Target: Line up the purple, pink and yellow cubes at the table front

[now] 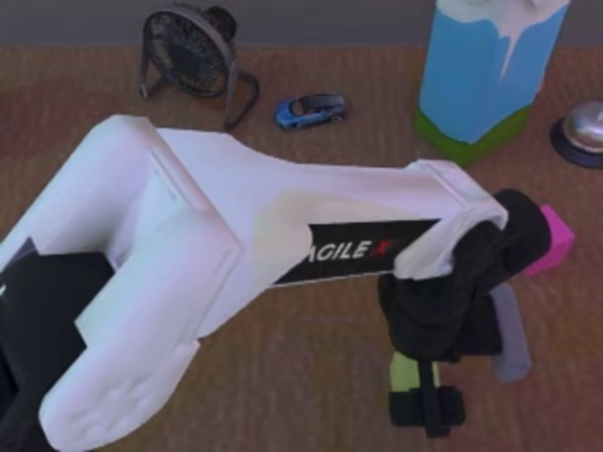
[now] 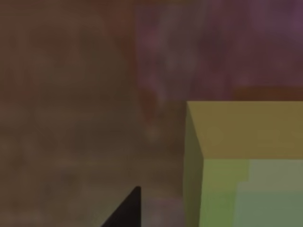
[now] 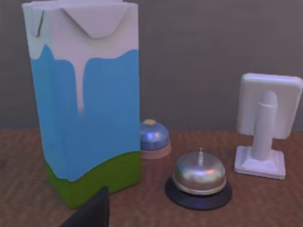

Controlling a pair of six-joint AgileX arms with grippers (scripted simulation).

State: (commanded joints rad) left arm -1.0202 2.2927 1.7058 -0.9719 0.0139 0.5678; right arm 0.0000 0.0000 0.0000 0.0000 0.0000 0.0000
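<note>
My left arm reaches across the table (image 1: 311, 377) from the left, and its gripper (image 1: 426, 405) points down near the front right. The yellow cube (image 1: 403, 369) sits right beside the jaws. In the left wrist view this cube (image 2: 246, 165) fills one corner, and one dark fingertip (image 2: 128, 210) stands apart from it, so the gripper is open. The pink cube (image 1: 558, 237) peeks out behind the left wrist. The purple cube is hidden. My right gripper (image 3: 97, 213) is outside the top view, open and empty.
Along the back stand a black fan (image 1: 193, 52), a small blue toy car (image 1: 309, 110), a tall blue-and-white milk carton (image 1: 485, 66) and a silver bell (image 1: 582, 130). The right wrist view also shows a white stand (image 3: 265, 127) and a second, bluish bell (image 3: 152, 138).
</note>
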